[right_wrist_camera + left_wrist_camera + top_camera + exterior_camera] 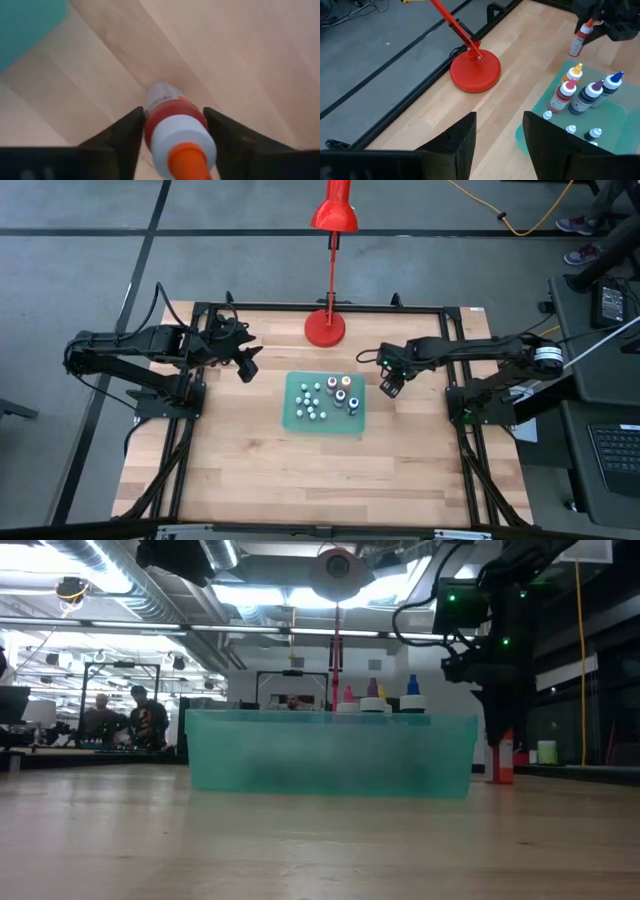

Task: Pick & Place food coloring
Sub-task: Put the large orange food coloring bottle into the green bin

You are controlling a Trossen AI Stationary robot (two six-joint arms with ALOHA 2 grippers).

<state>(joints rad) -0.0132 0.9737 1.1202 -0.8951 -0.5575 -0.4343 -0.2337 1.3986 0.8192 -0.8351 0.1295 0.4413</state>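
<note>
Here the red food coloring bottle point(172, 125) stands upright on the table just beside the teal tray point(355, 420), between the right gripper point(172, 127)'s fingers, seemingly closing for pickup; next, open the gripper again.

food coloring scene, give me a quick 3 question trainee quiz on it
1. True or false: the red bottle with the orange tip stands inside the teal tray.
2. Which gripper has its jaws on either side of that bottle? A) left gripper B) right gripper
3. Fill in: the red lamp stands on the table on its round ____.

Key
1. False: it stands on the wood beside the tray.
2. B: the left gripper waits open on the far side of the tray.
3. base
</note>
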